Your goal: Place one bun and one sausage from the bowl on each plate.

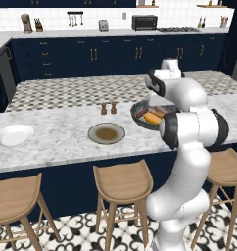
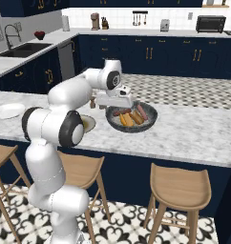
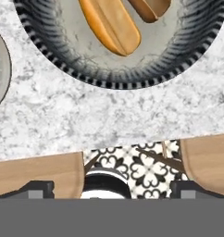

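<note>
- Bowl (image 2: 131,117): dark grey, on the marble counter (image 1: 57,142), right of the beige plate; I count buns (image 2: 128,119) and sausages (image 2: 142,112) lying loose inside, so nothing has been served yet by my reading.
- Beige plate (image 1: 106,133): brown centre, bare, middle of the counter, just left of the bowl — the closest drop-off, I judge.
- White plate (image 1: 13,135): far left on the counter, bare, well apart from the bowl; a long carry.
- Gripper (image 2: 115,102): hanging over the bowl's near-left rim, fingers spread wide, holding nothing; I take this as poised for a first pick.
- Salt and pepper shakers (image 1: 108,108): just beyond the beige plate, out of my path.
- Stools (image 1: 123,184): tucked under the near counter edge.
- Hand view: looks straight down; a bun (image 3: 111,25) with its split edge, a second brown piece at the top edge, the ribbed bowl rim (image 3: 123,81), and floor tiles past the counter lip.
- Left base view: the arm covers part of the bowl; right base view gives the bowl's contents unobstructed.
</note>
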